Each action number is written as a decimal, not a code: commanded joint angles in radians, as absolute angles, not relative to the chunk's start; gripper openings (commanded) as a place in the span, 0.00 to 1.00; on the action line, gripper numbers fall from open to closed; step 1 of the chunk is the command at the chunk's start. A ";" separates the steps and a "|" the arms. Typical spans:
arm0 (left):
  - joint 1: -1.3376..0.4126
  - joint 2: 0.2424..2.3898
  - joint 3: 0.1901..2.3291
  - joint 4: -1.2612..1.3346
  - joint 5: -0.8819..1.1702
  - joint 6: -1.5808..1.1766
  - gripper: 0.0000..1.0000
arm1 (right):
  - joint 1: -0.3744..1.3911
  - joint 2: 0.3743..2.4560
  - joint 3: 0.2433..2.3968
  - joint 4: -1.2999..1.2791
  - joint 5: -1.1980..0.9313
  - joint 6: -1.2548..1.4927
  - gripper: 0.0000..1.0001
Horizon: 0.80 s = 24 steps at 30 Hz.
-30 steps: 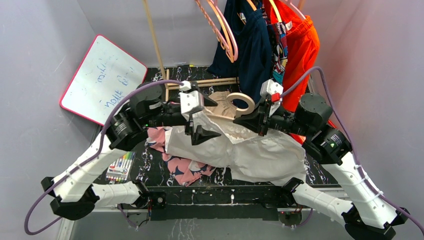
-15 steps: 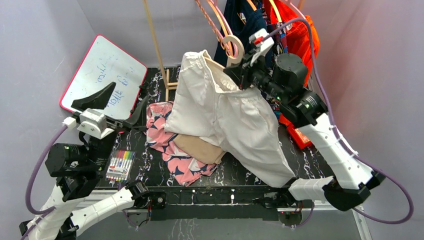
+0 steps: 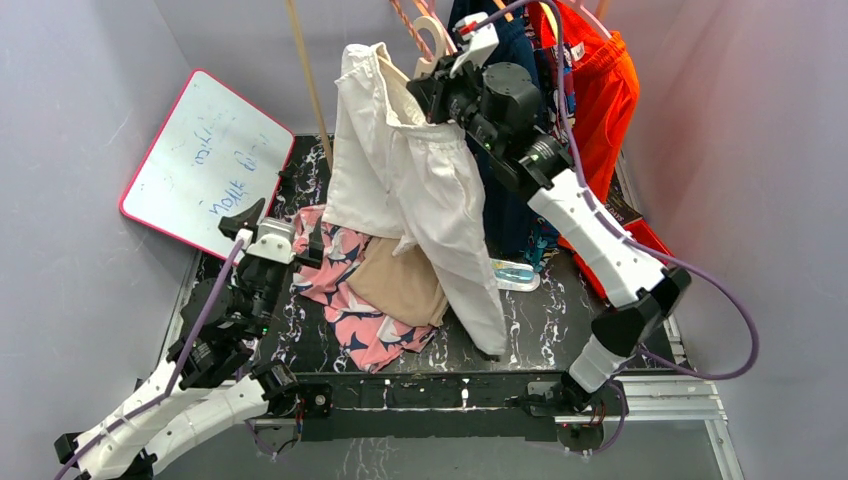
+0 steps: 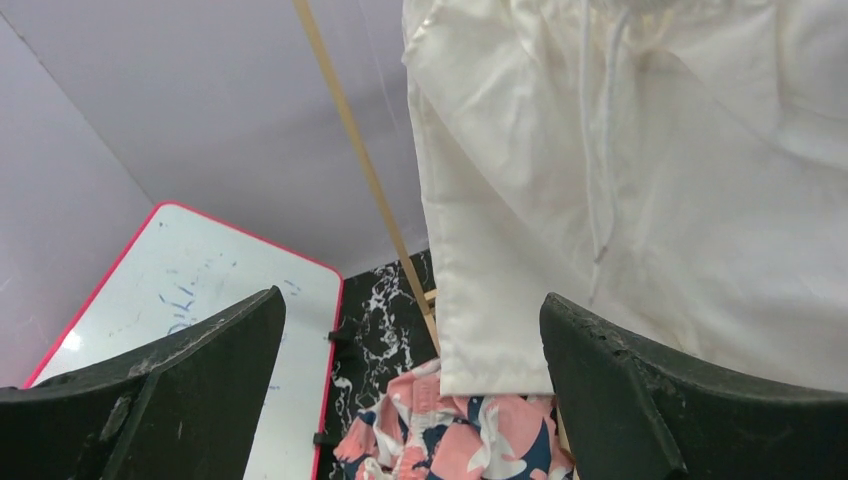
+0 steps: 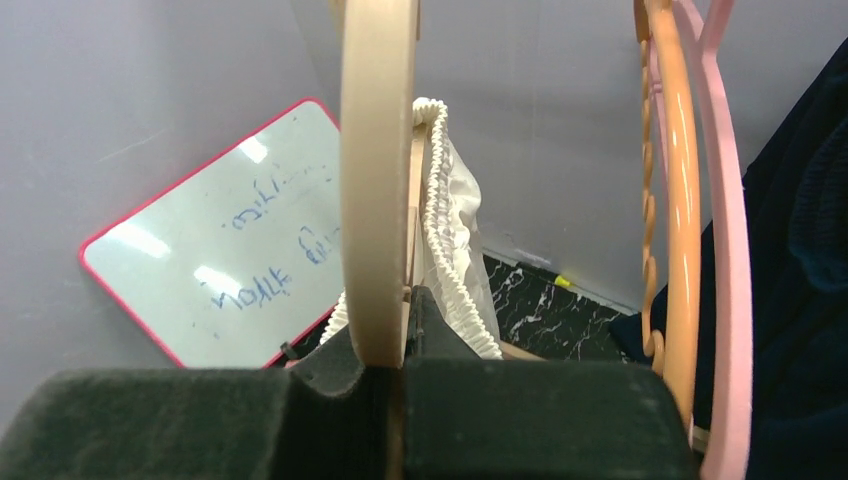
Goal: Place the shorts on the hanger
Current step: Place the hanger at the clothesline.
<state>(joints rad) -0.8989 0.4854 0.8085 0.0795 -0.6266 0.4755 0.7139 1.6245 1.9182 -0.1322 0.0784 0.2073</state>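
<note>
Your table [image 3: 560, 310] is black with white marbling, and the arms are bolted at its near edge. The shorts [image 3: 420, 190] are the biggest thing over it. They are lifted high at the back, hanging in a long white drape from the hanger. One leg trails down toward the near side of the table, and you cannot tell whether its hem touches. From your left wrist camera the shorts [image 4: 650, 200] fill the upper right, with the drawstring dangling down the front.

A whiteboard [image 3: 205, 160] with a pink rim leans at the left wall, well apart from the shorts. Navy [image 3: 515, 215] and orange [image 3: 600, 90] clothes hang on the rack at the back right, just behind your right arm. On the table a pink garment [image 3: 345, 300] lies under the drape, with tan shorts [image 3: 400, 285] on top of it.

The hanger [image 3: 430, 40] is up at the top, near the pink hangers [image 5: 715, 200]. In your right wrist view the hanger's [image 5: 378, 180] hook rises straight from the fingers, and the gathered waistband [image 5: 450, 230] runs along its arm.

Your right gripper [image 3: 440, 85] is clamped tight on the hanger at the base of the hook. Your left gripper [image 3: 280, 232] is held high over the table's left side, spread wide and holding nothing.
</note>
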 commanded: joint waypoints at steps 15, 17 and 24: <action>-0.901 0.426 0.532 0.104 -0.704 0.359 0.98 | 0.708 1.794 2.294 0.039 0.069 0.250 0.00; -0.900 0.425 0.518 0.110 -0.704 0.344 0.98 | 0.708 1.755 2.288 -0.016 0.014 0.264 0.00; -0.901 0.421 0.526 0.100 -0.703 0.322 0.98 | 0.708 1.508 2.187 -0.282 -0.101 0.237 0.00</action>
